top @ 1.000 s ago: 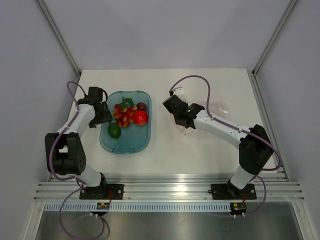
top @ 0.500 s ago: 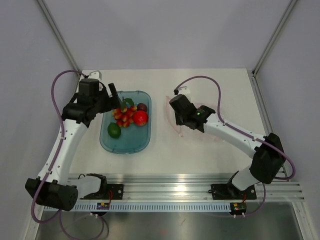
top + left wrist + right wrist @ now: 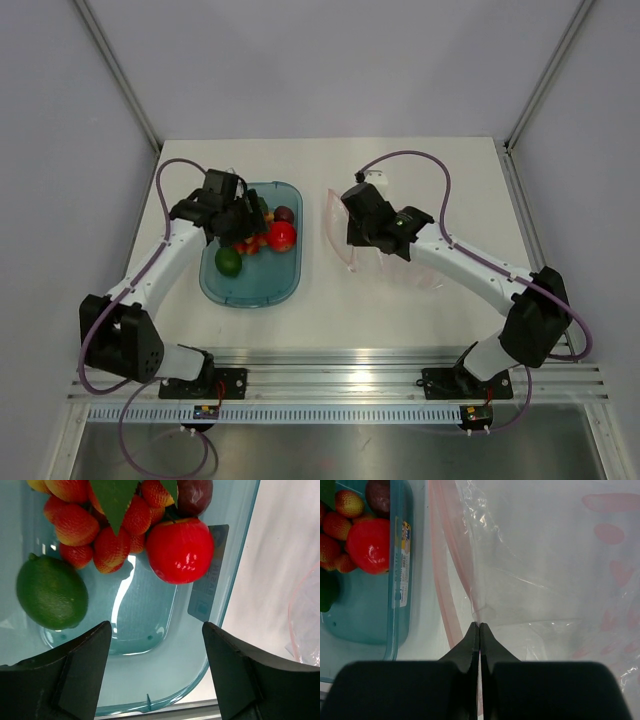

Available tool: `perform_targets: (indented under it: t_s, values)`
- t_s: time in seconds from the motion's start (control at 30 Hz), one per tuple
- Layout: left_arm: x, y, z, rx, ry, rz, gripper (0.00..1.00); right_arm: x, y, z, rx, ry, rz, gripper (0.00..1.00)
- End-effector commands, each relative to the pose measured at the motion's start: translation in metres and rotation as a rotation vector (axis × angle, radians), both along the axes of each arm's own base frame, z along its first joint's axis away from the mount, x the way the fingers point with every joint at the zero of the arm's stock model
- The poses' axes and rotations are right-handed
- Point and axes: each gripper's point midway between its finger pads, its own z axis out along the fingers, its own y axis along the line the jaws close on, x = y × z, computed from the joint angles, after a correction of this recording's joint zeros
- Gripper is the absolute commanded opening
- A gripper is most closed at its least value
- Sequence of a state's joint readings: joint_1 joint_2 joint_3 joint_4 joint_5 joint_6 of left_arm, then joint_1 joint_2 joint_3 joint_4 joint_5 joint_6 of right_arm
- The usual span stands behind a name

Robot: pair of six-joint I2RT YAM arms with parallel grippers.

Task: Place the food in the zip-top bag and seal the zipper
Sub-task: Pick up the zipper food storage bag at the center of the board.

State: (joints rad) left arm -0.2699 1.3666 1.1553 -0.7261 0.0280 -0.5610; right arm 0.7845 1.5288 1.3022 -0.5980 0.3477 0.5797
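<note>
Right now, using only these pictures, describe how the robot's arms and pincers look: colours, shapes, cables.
The left arm and right arm have white links with chunky black joints; a purple cable loops along each. The left pincer and right pincer have matte black, wedge-shaped fingers.

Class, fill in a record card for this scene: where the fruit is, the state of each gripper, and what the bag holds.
fruit location: red apple, lime and strawberries, all in the teal tray
left gripper: open, above the teal tray, holding nothing
right gripper: shut on the zip-top bag, beside its zipper
bag contents: no food seen inside
</note>
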Motion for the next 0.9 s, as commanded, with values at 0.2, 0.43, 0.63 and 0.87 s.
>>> perform_targets:
  t_s: [0.2, 0.43, 0.63, 0.87]
  values:
    - [0.031, -0.024, -0.034, -0.156, 0.049, 0.285, 0.93, -0.004, -0.007, 0.027, 0.061, -0.042, -0.026, 0.00]
    - [0.049, -0.040, -0.060, -0.204, 0.096, 0.339, 0.99, -0.008, -0.013, 0.029, 0.043, -0.042, -0.017, 0.00]
    - [0.055, -0.042, -0.083, -0.182, 0.129, 0.389, 0.99, -0.011, -0.010, 0.027, 0.051, -0.029, 0.000, 0.00]
    - [0.057, -0.048, -0.096, -0.208, 0.110, 0.434, 0.99, -0.015, -0.011, 0.027, 0.058, -0.028, 0.012, 0.00]
